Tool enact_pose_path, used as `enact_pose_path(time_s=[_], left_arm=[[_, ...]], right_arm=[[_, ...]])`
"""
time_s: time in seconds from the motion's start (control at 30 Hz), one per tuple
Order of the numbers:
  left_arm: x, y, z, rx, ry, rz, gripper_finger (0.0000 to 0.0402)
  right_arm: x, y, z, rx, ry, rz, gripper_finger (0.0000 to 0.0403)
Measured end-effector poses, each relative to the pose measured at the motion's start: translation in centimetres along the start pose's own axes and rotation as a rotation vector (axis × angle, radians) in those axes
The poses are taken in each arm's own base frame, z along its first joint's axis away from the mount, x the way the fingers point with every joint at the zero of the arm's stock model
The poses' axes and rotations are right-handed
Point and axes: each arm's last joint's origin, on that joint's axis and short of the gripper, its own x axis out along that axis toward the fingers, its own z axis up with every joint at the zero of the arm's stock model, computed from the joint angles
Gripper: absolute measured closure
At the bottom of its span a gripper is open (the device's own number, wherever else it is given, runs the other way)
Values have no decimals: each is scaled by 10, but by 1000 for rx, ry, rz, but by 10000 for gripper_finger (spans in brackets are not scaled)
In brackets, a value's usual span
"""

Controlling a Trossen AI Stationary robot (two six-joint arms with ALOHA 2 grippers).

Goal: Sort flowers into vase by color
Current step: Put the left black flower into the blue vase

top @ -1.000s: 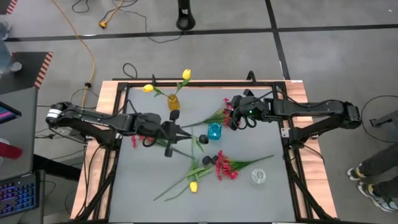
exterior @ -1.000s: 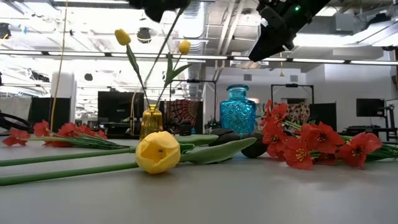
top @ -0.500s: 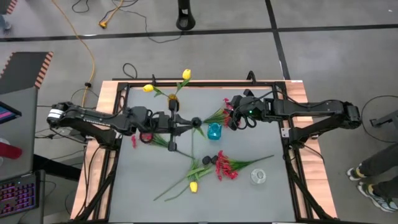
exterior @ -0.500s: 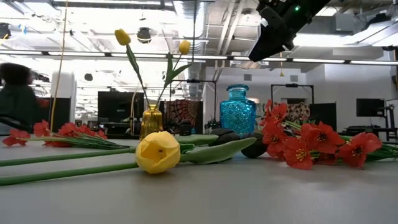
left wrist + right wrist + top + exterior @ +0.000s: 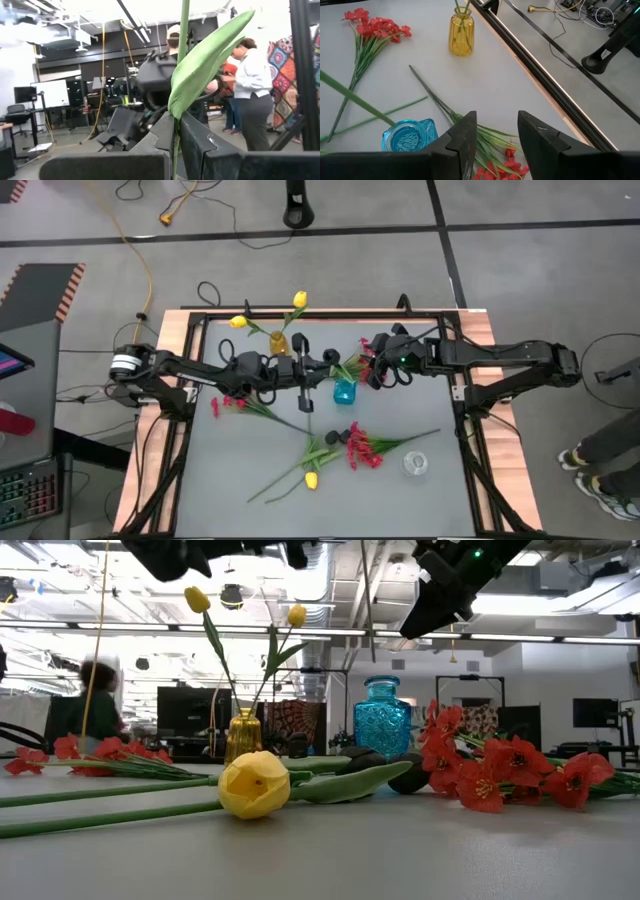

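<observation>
From above we see the left claw (image 5: 306, 373) over the table (image 5: 220, 480), just beside the blue vase (image 5: 344, 391), and the right claw (image 5: 378, 370) near it on the other side. 2 yellow tulips stand in the yellow vase (image 5: 278, 343). At table height, 1 yellow tulip (image 5: 254, 784) lies in front, red blossoms (image 5: 480, 768) beside it. In the left wrist view the left claw pinches a green stem (image 5: 183, 35). In the right wrist view the right claw (image 5: 495, 130) is spread, holding nothing.

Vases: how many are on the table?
3. The yellow vase at the far side, holding two yellow tulips; blue vase near the middle; clear vase lower right in the high view.
</observation>
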Motion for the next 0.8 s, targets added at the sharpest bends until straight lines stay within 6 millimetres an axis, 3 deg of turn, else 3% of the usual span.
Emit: enact_pose_path(time_s=[0.27, 0.8], left_arm=[[4, 9, -26, -70, 35, 33, 397], [3, 10, -42, -162, 196, 155, 385]], right_arm=[[0, 0, 0, 0, 0, 0, 235], [0, 0, 0, 0, 0, -1, 235]])
